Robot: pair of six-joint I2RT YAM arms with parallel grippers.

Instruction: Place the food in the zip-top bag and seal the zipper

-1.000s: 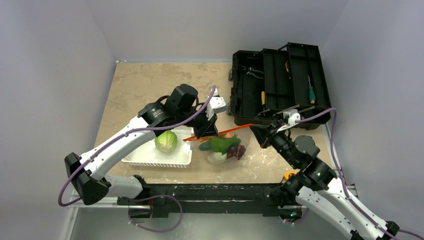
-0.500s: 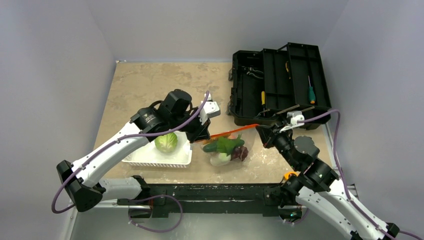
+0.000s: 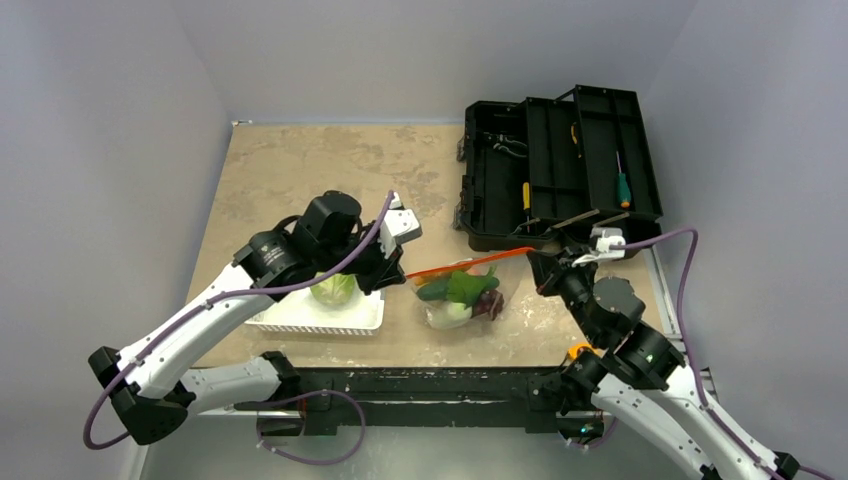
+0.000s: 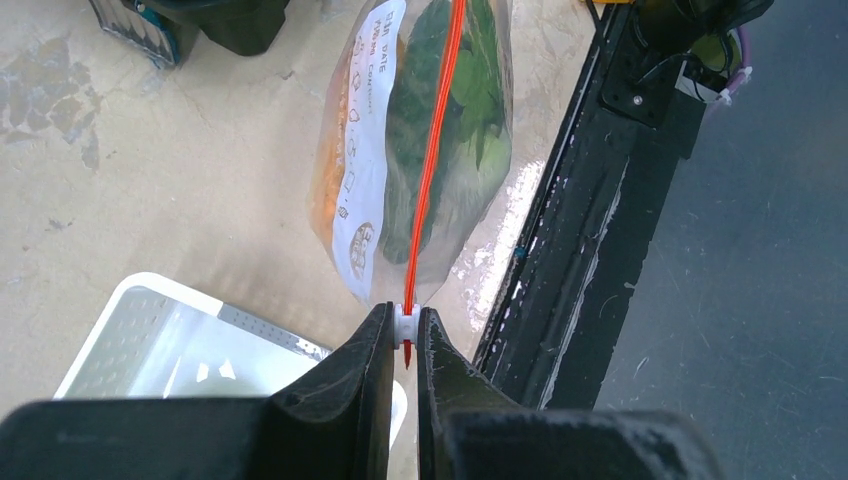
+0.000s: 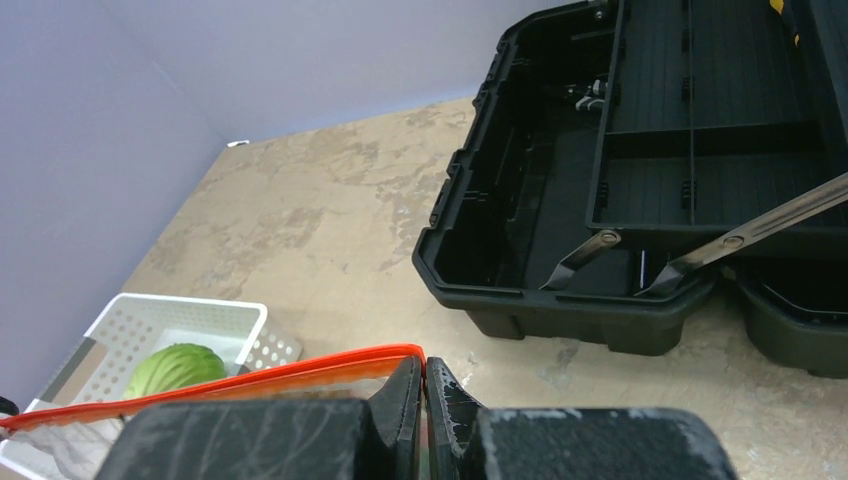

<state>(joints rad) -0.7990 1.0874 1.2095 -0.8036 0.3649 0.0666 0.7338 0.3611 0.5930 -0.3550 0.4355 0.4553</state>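
The zip-top bag (image 3: 462, 298) hangs from my grippers, holding food: a green cucumber (image 3: 440, 290), purple grapes (image 3: 488, 305) and a white radish (image 3: 440, 316). Its zipper (image 3: 470, 264) is stretched taut between my two grippers. My left gripper (image 3: 398, 270) is shut on the white slider (image 4: 405, 321) at the strip's left end. My right gripper (image 3: 541, 262) is shut on the zipper's right end (image 5: 415, 352). In the left wrist view the zipper (image 4: 436, 150) runs straight away from my fingers over the bag (image 4: 360, 180). A green cabbage (image 3: 334, 290) sits in the white basket (image 3: 320, 318).
An open black toolbox (image 3: 560, 170) with tools stands at the back right, close behind my right gripper. The white basket (image 5: 190, 318) is left of the bag. The table's black front rail (image 4: 570, 250) runs just beside the bag.
My left gripper has slid leftward along the zipper to its left end, slider between the fingers. The right gripper and the bag have shifted a little to the right.
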